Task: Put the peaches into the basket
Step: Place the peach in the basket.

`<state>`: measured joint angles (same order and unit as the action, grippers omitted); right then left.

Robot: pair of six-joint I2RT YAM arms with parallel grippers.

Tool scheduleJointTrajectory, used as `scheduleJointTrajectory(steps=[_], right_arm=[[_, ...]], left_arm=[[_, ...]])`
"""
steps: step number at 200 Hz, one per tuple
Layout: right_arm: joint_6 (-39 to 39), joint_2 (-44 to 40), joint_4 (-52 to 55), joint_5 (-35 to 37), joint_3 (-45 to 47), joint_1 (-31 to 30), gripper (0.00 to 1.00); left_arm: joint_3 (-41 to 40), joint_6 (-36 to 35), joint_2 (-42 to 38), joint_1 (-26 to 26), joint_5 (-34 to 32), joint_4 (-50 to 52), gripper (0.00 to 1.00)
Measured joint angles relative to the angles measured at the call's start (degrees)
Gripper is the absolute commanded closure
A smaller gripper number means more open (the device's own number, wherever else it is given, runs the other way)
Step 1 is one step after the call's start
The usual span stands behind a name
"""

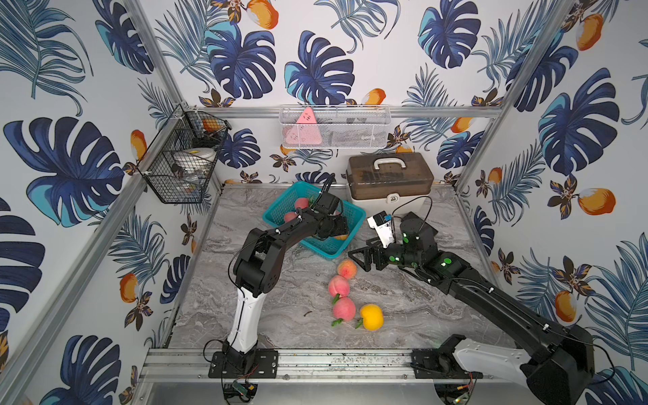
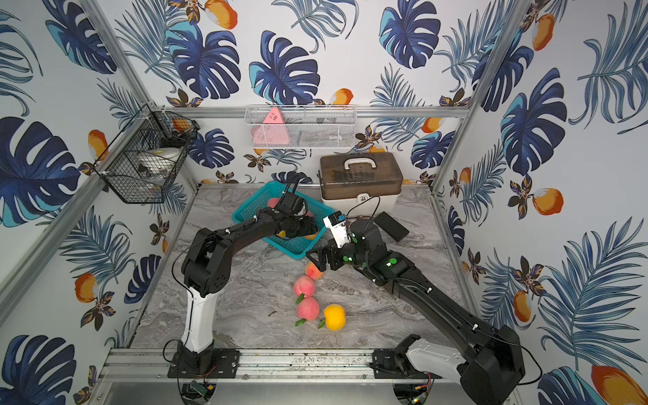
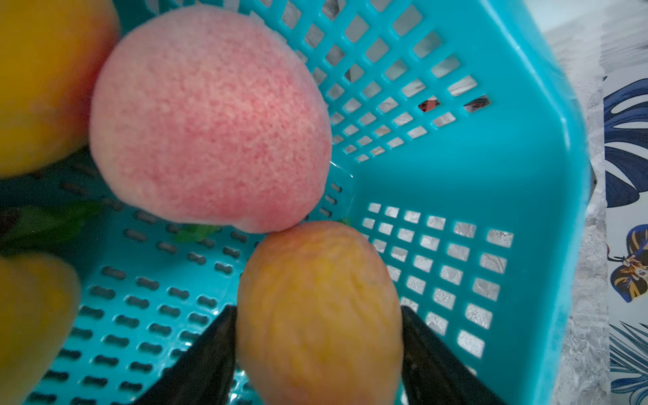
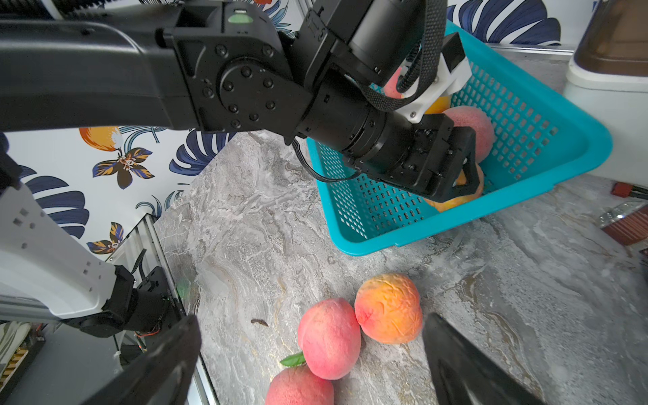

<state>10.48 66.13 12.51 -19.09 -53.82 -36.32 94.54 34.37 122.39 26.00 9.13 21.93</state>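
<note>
1. Pinched between the two dark fingers (image 3: 210, 350) of the left gripper (image 3: 317, 315) is a wrinkled yellow-orange peach (image 3: 315, 280). The fingers are only partly closed and press its sides.
2. That fruit sits inside the teal basket (image 3: 508, 175), near a corner. Whether it rests on the slotted floor I cannot tell.
3. Just past those fingertips a pink peach (image 3: 210, 119) lies in the basket and touches the far end of the gripped one. Two blurred yellow peaches (image 3: 42, 80) sit off to one side of the fingers.
4. Over the marble tabletop (image 4: 245, 228), the right gripper (image 4: 312, 321) has its fingers spread wide with nothing between them.
5. Ahead of its fingertips an orange-blushed peach (image 4: 389, 308) touches a second pink peach (image 4: 329, 338), and a third pink peach (image 4: 298, 385) lies closer in.
6. In a top view, a lone yellow peach (image 1: 371, 316) lies beside the third, farthest from those fingers.
</note>
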Motion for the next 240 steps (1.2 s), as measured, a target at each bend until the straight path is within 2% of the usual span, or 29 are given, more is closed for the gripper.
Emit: scheduleJointTrajectory(steps=[130, 240], right_arm=[[0.0, -1.4, 0.0, 0.3, 0.3, 0.1, 0.00], [0.5, -2.8, 3.3, 2.3, -0.1, 0.2, 0.00]], left_arm=[[-0.1, -0.1, -0.2, -0.1, -0.8, 0.5, 0.21], [-4.3, -1.4, -7.6, -0.1, -1.4, 0.4, 0.18]])
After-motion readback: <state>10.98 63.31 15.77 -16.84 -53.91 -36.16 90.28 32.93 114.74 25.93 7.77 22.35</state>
